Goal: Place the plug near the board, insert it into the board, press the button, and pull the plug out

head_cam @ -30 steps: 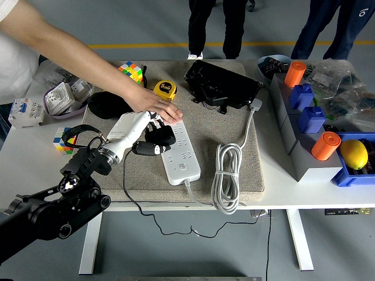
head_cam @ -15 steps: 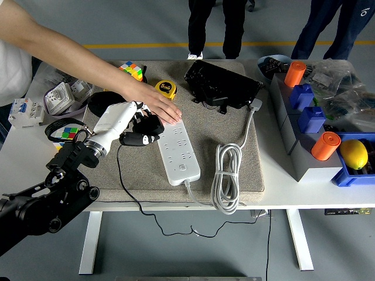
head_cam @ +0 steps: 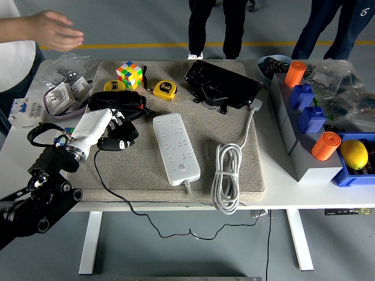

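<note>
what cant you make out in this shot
Head view only:
- Plug: its prongs are hidden by the left hand wrapped around it.
- Power strip: its button state is too small to read.
- Right hand: out of frame.
- Person's hand: blurred.
- Bagged parts at right: cut by the edge.

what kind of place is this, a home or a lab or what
Probably a robotics lab or workshop, not a home: a white standing desk crowded with test props like a white power strip and a yellow tape measure, on a grey concrete floor with a yellow line.
</note>
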Controlling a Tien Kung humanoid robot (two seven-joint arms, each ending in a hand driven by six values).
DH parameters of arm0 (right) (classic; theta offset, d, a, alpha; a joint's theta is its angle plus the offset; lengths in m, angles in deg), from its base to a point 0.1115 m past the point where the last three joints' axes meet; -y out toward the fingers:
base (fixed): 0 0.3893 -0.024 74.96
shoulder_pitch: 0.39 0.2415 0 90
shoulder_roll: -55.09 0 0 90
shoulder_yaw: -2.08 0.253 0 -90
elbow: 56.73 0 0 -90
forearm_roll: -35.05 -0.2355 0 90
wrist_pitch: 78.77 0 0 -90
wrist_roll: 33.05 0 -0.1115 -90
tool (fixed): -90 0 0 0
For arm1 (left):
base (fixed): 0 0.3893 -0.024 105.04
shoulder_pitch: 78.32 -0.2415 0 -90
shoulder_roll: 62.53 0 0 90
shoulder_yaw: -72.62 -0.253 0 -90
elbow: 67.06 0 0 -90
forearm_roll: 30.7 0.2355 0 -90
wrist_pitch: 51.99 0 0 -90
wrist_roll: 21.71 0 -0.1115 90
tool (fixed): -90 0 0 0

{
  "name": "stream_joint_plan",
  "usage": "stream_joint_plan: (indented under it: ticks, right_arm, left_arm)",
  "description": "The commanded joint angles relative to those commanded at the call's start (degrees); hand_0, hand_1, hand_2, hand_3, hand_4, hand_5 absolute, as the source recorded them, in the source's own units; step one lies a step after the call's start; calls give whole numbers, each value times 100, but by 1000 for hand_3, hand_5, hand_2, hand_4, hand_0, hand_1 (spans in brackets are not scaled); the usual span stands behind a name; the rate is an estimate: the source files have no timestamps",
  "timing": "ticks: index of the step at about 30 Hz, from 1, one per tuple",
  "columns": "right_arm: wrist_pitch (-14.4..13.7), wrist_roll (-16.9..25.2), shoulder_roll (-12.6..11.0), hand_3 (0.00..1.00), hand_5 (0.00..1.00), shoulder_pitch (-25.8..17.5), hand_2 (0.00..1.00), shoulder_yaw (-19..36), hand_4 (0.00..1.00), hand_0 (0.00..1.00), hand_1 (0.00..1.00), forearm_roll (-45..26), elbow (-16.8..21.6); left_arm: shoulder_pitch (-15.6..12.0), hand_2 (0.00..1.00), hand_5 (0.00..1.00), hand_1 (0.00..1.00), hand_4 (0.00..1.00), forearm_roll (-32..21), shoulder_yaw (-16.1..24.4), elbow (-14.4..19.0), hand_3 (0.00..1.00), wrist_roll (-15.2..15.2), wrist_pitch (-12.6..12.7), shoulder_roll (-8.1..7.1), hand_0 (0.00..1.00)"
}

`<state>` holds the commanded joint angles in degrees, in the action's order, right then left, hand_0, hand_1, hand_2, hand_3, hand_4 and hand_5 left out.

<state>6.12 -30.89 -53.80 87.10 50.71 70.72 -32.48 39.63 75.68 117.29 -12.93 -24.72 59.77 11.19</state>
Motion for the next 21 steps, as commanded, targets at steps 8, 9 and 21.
stream_joint_plan:
  ticks: [8,9,21]
  right_arm:
    - [2,2,2,551,416,-9,636,6,948,607,638,10,2]
    - [0,3,1,551,416,-11,636,11,948,607,638,11,0]
    - [4,5,-4,551,415,-14,636,1,948,606,638,10,6]
  left_arm:
    - [-15,544,205,536,886,-103,-24,-45,570,-6,-40,24,382]
    - [-12,544,205,536,886,-100,-21,-38,570,-28,-57,27,382]
    - [-37,636,428,650,998,-101,13,-20,700,-50,-101,35,547]
